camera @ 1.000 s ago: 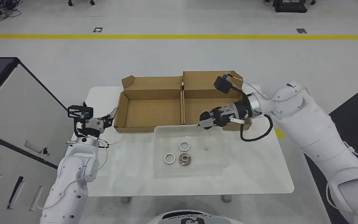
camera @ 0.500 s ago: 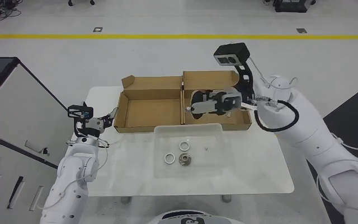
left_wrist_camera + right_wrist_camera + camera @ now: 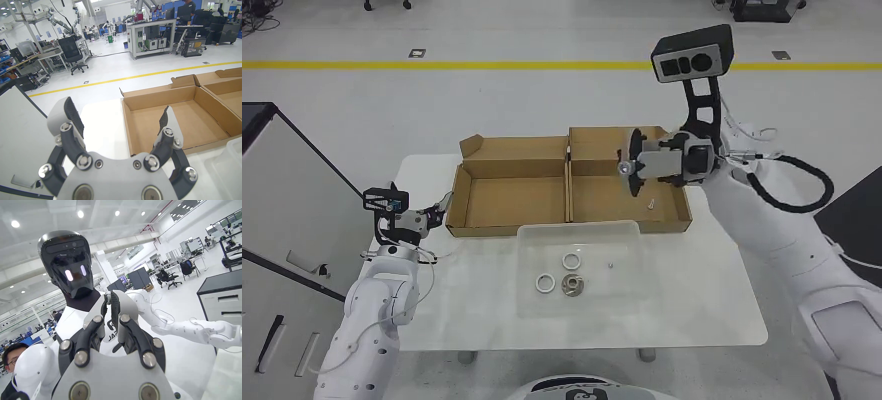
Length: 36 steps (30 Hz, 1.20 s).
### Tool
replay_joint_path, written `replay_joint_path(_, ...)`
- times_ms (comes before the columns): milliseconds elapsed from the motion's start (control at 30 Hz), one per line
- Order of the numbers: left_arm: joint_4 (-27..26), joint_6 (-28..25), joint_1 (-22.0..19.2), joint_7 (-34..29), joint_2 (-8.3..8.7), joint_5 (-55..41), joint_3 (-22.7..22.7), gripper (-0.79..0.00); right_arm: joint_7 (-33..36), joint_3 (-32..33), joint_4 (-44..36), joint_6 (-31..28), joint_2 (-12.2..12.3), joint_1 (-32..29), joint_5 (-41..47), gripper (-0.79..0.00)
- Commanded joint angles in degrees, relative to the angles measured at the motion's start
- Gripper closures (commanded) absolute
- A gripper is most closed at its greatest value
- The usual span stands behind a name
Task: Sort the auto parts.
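White table (image 3: 692, 300) carries a clear tray (image 3: 627, 290) near and cardboard boxes far. The right end effector (image 3: 625, 168) is held above the right box (image 3: 597, 195), nearly closed, with a small metal part (image 3: 108, 298) pinched at its tips. The left end effector (image 3: 119, 115) is spread wide and holds nothing, at the table's left edge. The part is judged light, stiff and slippery, and best gripped across its middle, deeper in the pads.

The top camera is looking down from above on the whole surface (image 3: 472, 310). The left wrist camera is sitting low at its left end, looking far-right across the left cardboard box (image 3: 179, 117), which the top view is also covering. The right wrist camera is facing nearward and upward.
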Motion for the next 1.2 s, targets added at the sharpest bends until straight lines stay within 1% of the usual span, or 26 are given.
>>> replay_joint_path(0,0.00,0.00,0.00,0.00,0.00,0.00,0.00,-0.785,0.00,0.00,0.00,0.00,0.00,0.00,0.00,0.000)
replay_joint_path(67,0.00,0.00,0.00,0.00,0.00,0.00,0.00,-0.785,-1.39,0.10,-2.39,0.36,-0.30,-1.57,2.37,0.000)
replay_joint_path(133,0.00,0.00,0.00,0.00,0.00,0.00,0.00,-0.785,-0.65,0.75,-3.71,0.12,-0.61,-2.46,4.60,0.000)
replay_joint_path(233,0.00,0.00,0.00,0.00,0.00,0.00,0.00,-0.785,0.79,1.15,-5.88,0.83,-1.49,-3.58,10.52,0.000)
replay_joint_path(367,0.00,0.00,0.00,0.00,0.00,0.00,0.00,-0.785,2.72,1.78,-8.17,2.76,-3.33,-4.94,18.25,0.000)
replay_joint_path(467,0.00,0.00,0.00,0.00,0.00,0.00,0.00,-0.785,3.40,2.89,-8.00,3.44,-4.70,-5.73,19.33,0.000)
replay_joint_path(667,0.00,0.00,0.00,0.00,0.00,0.00,0.00,-0.785,3.11,4.01,-4.90,4.21,-5.91,-5.70,10.91,0.000)
replay_joint_path(800,0.00,0.00,0.00,0.00,0.00,0.00,0.00,-0.785,-0.23,4.60,-4.43,7.72,-5.92,-4.98,1.94,0.000)
replay_joint_path(900,0.00,0.00,0.00,0.00,0.00,0.00,0.00,-0.785,-2.45,5.04,-4.39,9.60,-6.02,-5.08,-1.97,0.000)
replay_joint_path(933,0.00,0.00,0.00,0.00,0.00,0.00,0.00,-0.785,-2.79,5.38,-4.19,10.83,-5.91,-4.69,-5.02,0.000)
replay_joint_path(1067,0.00,0.00,0.00,0.00,0.00,0.00,0.00,-0.785,-3.95,5.97,-4.95,12.22,-6.14,-5.17,-6.38,0.000)
replay_joint_path(1167,0.00,0.00,0.00,0.00,0.00,0.00,0.00,-0.785,-3.50,5.92,-5.48,11.67,-6.64,-5.86,-2.88,0.000)
